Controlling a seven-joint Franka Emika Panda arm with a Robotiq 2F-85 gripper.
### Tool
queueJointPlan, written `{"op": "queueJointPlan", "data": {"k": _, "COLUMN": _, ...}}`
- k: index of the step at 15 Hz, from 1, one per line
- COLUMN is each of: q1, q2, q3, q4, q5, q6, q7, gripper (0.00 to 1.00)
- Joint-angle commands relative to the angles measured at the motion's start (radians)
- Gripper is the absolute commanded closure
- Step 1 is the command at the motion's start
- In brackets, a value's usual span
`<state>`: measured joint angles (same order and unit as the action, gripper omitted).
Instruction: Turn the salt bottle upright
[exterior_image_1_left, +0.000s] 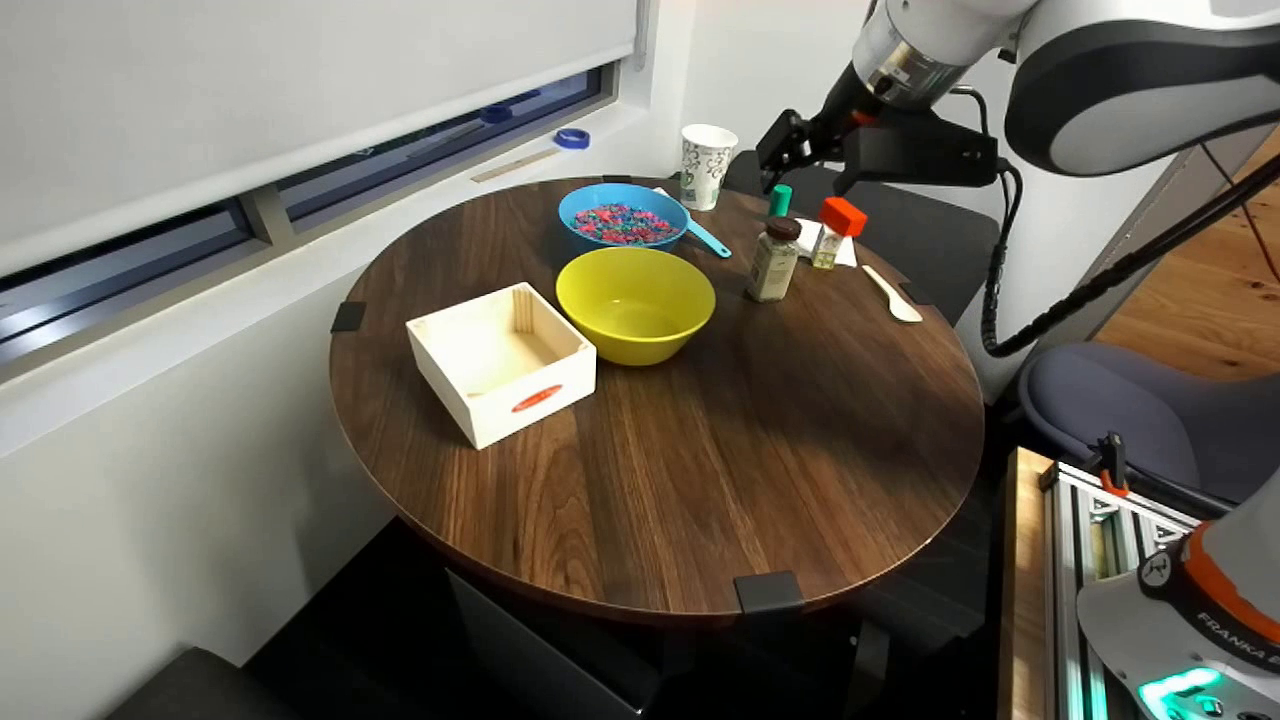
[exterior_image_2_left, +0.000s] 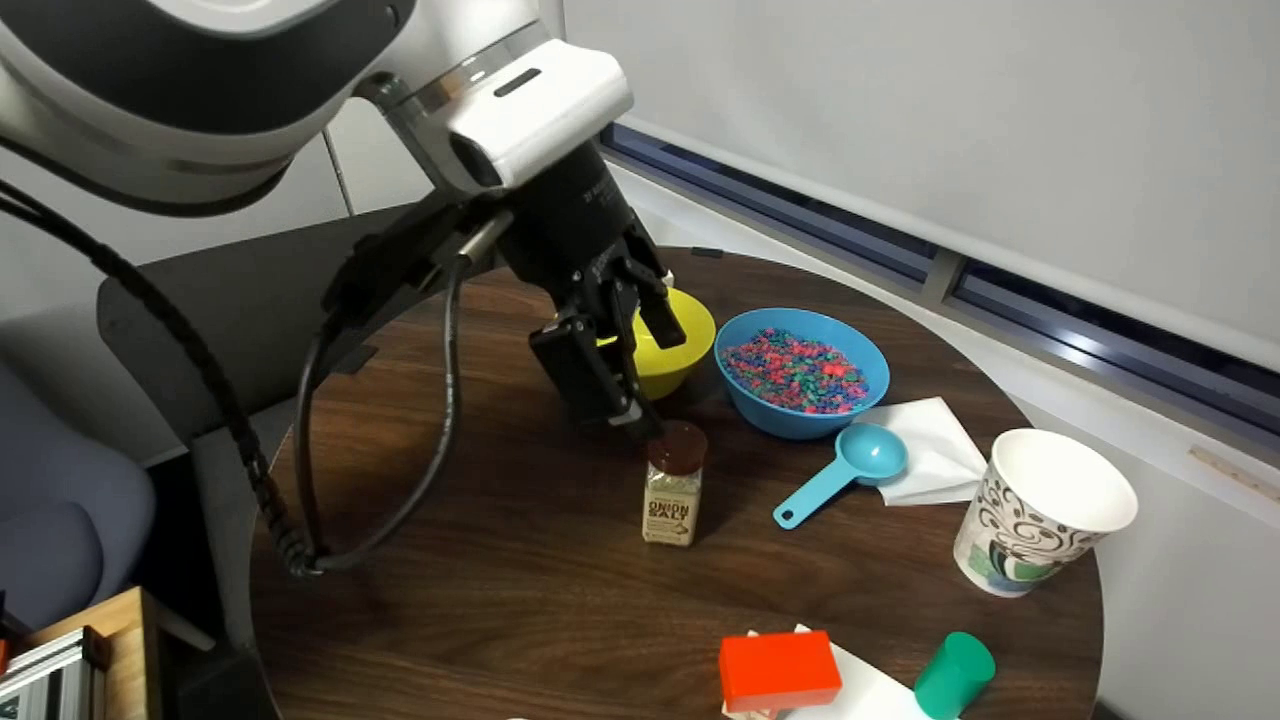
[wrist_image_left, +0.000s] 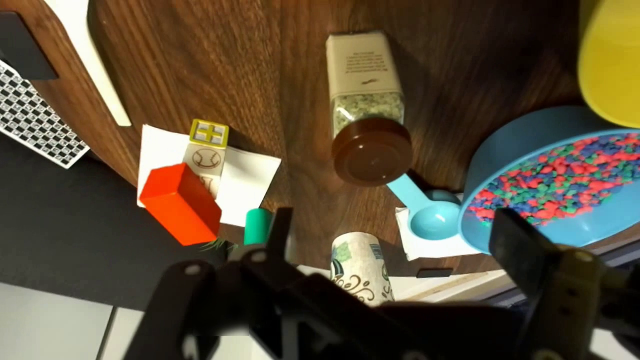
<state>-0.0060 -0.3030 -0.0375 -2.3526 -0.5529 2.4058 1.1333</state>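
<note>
Bottle (exterior_image_2_left: 672, 508): stands upright on table (exterior_image_1_left: 750, 430), cap (wrist_image_left: 372, 152) up, likely the task's goal. Gripper (wrist_image_left: 392, 220): fingers (wrist_image_left: 520, 245) apart, nothing gripped, presumably clear lest it topple the bottle; gap hard to judge.

Table (exterior_image_1_left: 680, 500): whole top framed obliquely from above in an exterior view, blind (exterior_image_1_left: 320, 110) at left.
Salt bottle (exterior_image_2_left: 670, 505): nearer in an exterior view from the opposite end, blind at right.
Tool (wrist_image_left: 393, 225): wrist view closest, slanting down past it.
Blue bowl (wrist_image_left: 510, 142): shared by all views.
</note>
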Motion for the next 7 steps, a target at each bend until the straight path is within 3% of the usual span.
{"op": "queueJointPlan", "data": {"k": 1, "q1": -0.015, "q2": -0.036, "q3": 0.007, "q4": 0.002, "q5": 0.191, "q6": -0.022, "q7": -0.167, "gripper": 0.00}}
{"op": "queueJointPlan", "data": {"k": 2, "q1": -0.012, "q2": -0.040, "q3": -0.001, "q4": -0.002, "q5": 0.250, "q6": -0.015, "q7": -0.228, "gripper": 0.00}}
{"op": "queueJointPlan", "data": {"k": 3, "q1": -0.059, "q2": -0.023, "q3": 0.046, "q4": 0.001, "q5": 0.178, "q6": 0.004, "q7": -0.153, "gripper": 0.00}}
{"op": "queueJointPlan", "data": {"k": 7, "q1": -0.059, "q2": -0.031, "q3": 0.043, "q4": 0.002, "q5": 0.241, "q6": 0.002, "q7": -0.217, "gripper": 0.00}}
